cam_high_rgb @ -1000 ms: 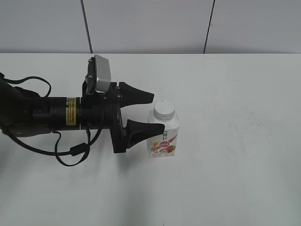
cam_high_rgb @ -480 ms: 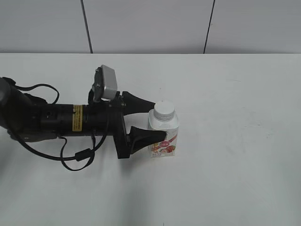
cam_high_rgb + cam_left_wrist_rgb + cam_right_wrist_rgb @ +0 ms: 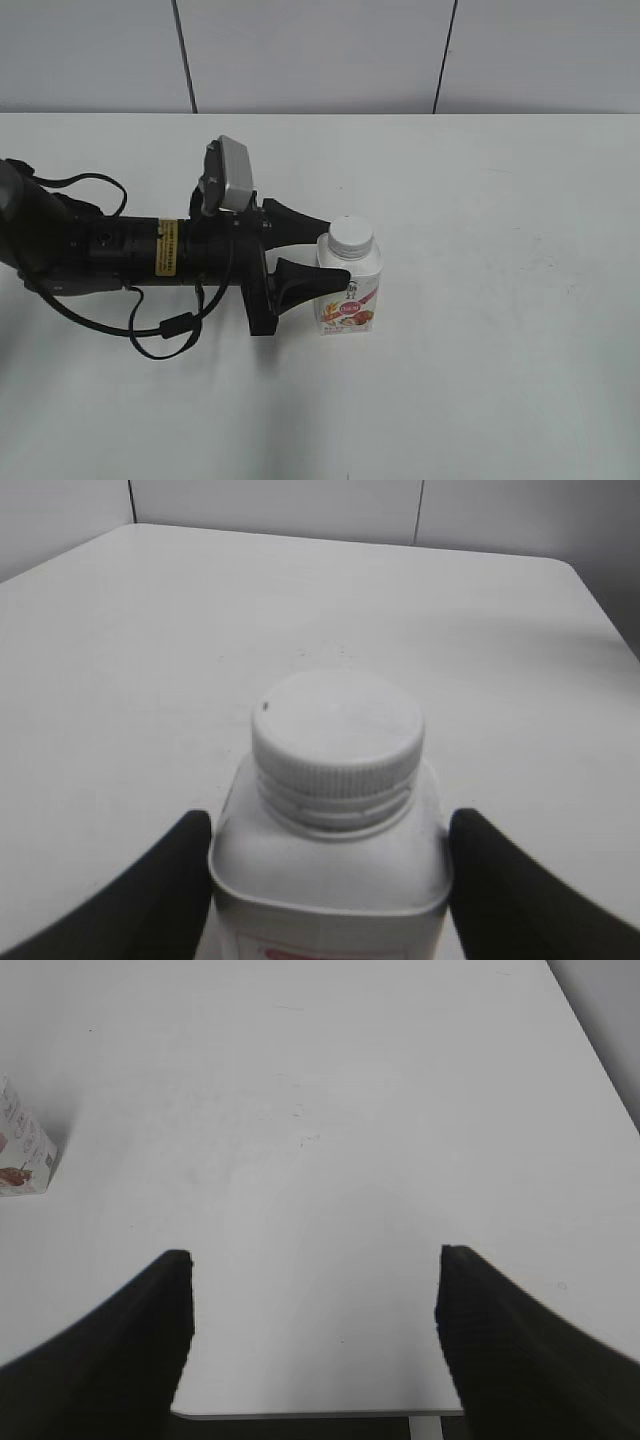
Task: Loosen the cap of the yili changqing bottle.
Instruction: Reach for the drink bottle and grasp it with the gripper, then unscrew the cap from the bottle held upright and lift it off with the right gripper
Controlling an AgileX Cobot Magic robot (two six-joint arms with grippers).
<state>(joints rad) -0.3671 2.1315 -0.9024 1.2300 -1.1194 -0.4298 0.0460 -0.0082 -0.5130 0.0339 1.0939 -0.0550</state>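
The yili changqing bottle (image 3: 350,292) stands upright on the white table, white with a red-pink label. Its ribbed white cap (image 3: 351,233) sits on the neck. My left gripper (image 3: 336,246) reaches in from the left and its two black fingers press on opposite sides of the bottle body below the shoulders. In the left wrist view the cap (image 3: 337,730) and bottle (image 3: 330,875) fill the space between the fingers of the left gripper (image 3: 330,852). My right gripper (image 3: 315,1280) is open and empty above the table edge; a corner of the bottle (image 3: 20,1155) shows at that view's left.
The white table (image 3: 500,300) spreads round the bottle, with a grey panelled wall (image 3: 320,50) behind it. The left arm's black cables (image 3: 160,325) hang above the table at the left. The table's near edge (image 3: 300,1412) shows in the right wrist view.
The left gripper has moved down slightly at the bottle and its fingers have closed in from a wide spread onto the bottle's sides. The bottle has stayed in place.
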